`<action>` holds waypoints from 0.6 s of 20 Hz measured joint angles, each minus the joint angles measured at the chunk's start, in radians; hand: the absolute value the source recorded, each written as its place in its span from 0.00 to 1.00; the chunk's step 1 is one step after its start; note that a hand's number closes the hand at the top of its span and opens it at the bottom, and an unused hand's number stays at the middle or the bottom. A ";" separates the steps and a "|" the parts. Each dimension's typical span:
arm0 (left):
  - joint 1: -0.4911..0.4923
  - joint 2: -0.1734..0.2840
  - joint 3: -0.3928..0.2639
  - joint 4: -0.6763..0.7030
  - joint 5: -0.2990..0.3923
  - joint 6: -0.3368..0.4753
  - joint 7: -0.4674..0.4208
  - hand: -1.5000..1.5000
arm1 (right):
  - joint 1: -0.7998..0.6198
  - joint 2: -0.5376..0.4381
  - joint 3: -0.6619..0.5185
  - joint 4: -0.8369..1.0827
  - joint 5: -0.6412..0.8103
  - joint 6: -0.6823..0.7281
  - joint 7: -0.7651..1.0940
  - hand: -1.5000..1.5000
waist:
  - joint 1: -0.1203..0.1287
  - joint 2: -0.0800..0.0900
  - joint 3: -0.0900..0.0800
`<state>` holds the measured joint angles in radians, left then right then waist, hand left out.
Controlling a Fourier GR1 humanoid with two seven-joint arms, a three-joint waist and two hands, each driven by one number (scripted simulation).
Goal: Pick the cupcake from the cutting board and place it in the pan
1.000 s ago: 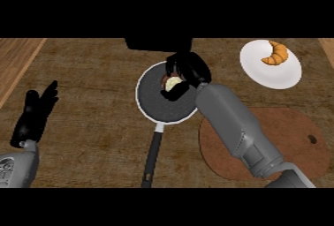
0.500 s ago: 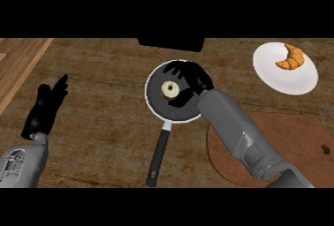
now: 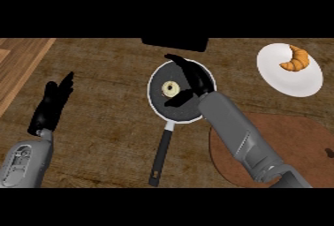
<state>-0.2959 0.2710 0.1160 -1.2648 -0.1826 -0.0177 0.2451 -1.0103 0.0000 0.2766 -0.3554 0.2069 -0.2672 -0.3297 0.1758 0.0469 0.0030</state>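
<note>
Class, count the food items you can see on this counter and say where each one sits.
2: a cupcake lying in the pan, and a croissant on the white plate. None appears hidden.

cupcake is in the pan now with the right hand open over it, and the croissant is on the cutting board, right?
One thing is off. The croissant lies on the white plate at the upper right, not on the cutting board, as the head view shows. The rest holds: the cupcake sits in the pan and the right hand is open over it.
</note>
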 measured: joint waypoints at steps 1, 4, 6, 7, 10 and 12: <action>-0.001 0.002 0.003 0.009 0.000 0.000 -0.006 0.50 | 0.000 0.000 -0.006 -0.006 -0.023 -0.009 -0.015 0.00 | -0.001 0.001 0.000; 0.004 -0.010 -0.002 0.006 -0.003 0.008 -0.006 0.50 | -0.010 0.000 -0.022 -0.009 -0.085 -0.045 -0.042 0.00 | -0.002 -0.003 0.000; 0.014 0.001 0.007 0.004 0.002 0.003 -0.008 0.50 | -0.026 0.000 -0.037 -0.005 -0.125 -0.063 -0.048 0.00 | -0.011 -0.007 0.000; 0.010 0.003 0.010 0.010 -0.001 0.007 -0.005 0.50 | -0.029 0.000 -0.040 -0.005 -0.147 -0.073 -0.050 0.00 | -0.018 -0.008 -0.001; 0.020 0.012 0.027 0.020 0.001 0.013 -0.008 0.50 | -0.050 0.000 -0.061 0.021 -0.190 -0.100 -0.058 0.00 | -0.044 -0.013 -0.001; 0.031 0.021 0.042 0.020 0.009 0.012 -0.007 0.50 | -0.070 -0.013 -0.088 0.045 -0.209 -0.100 -0.070 0.00 | -0.065 -0.017 -0.002</action>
<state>-0.2653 0.2922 0.1583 -1.2445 -0.1734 -0.0052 0.2379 -1.0798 -0.0130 0.1890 -0.3107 -0.0017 -0.3676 -0.3996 0.1104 0.0300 0.0014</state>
